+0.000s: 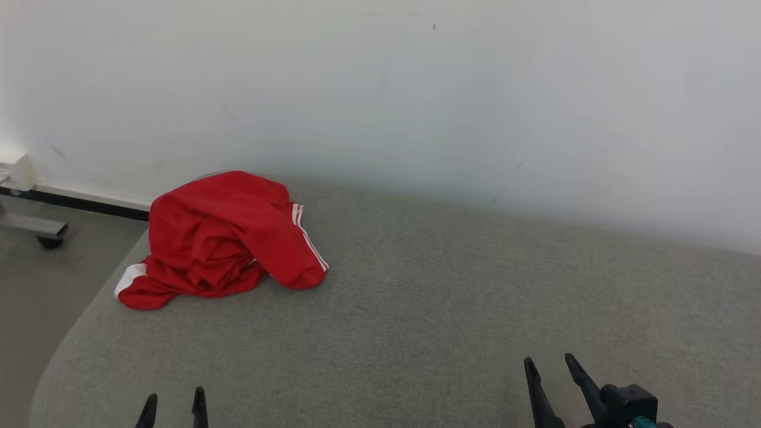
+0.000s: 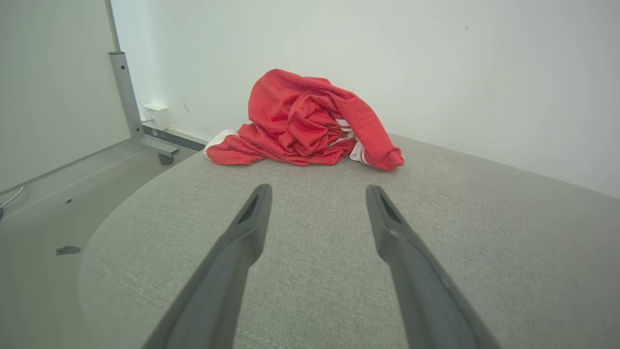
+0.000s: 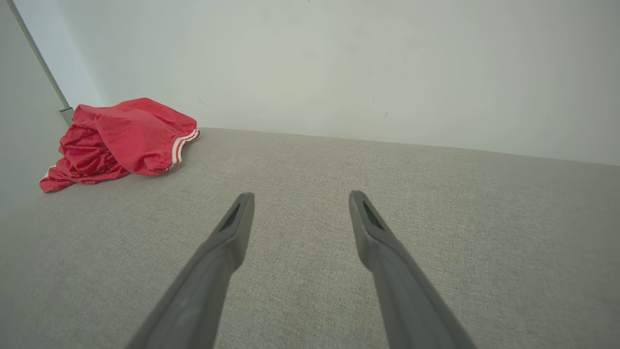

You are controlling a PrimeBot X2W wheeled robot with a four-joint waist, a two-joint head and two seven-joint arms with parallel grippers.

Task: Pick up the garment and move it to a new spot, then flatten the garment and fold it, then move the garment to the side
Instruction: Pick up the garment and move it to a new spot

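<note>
The garment (image 1: 220, 241) is red with white stripes and lies crumpled in a heap at the far left of the grey fabric surface (image 1: 452, 309), close to the wall. It also appears as a red garment (image 2: 310, 121) straight ahead in the left wrist view and as a red garment (image 3: 121, 140) at the far left in the right wrist view. My left gripper (image 1: 174, 399) stands open at the near left edge, well short of the heap. At the lower right my right gripper (image 1: 550, 364) is open too, far from the cloth. Both hold nothing.
A white wall (image 1: 416, 89) runs behind the surface. To the left the surface's rounded edge drops to the floor (image 1: 35, 285), where a metal frame leg with a caster (image 1: 49, 238) stands. A white box (image 2: 156, 115) sits at the wall's base.
</note>
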